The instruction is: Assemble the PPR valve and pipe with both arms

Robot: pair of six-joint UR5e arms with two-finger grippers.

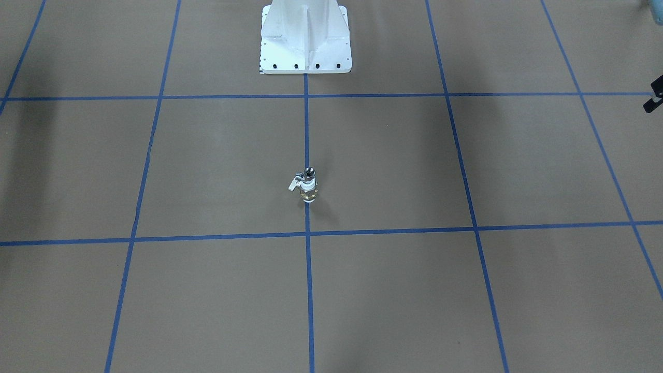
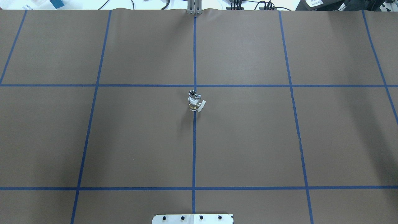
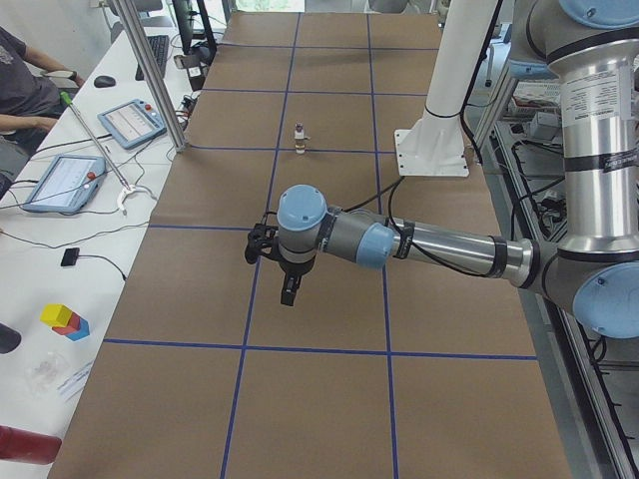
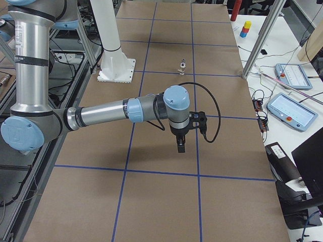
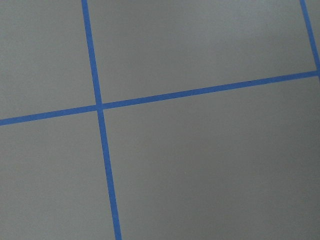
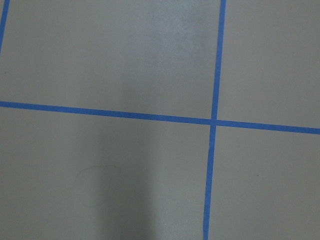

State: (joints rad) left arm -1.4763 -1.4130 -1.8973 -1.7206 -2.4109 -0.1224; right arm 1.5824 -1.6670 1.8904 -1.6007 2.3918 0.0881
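from the left end, the left gripper [image 3: 289,292] hangs nearest over the brown bench [image 3: 329,399], pointing down; it is open. the same goes for the right gripper [image 4: 180,146] at the other end. farther along, the ppr valve [image 1: 308,190] stands upright on the centre blue line [image 1: 306,129], the pipe [image 1: 310,172] seated on top. beyond is the white pedestal [image 1: 305,41].

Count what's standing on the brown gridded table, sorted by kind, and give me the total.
PPR valve: 1
pipe: 1 (sits on top of the valve)
white pedestal base: 1
Total: 3
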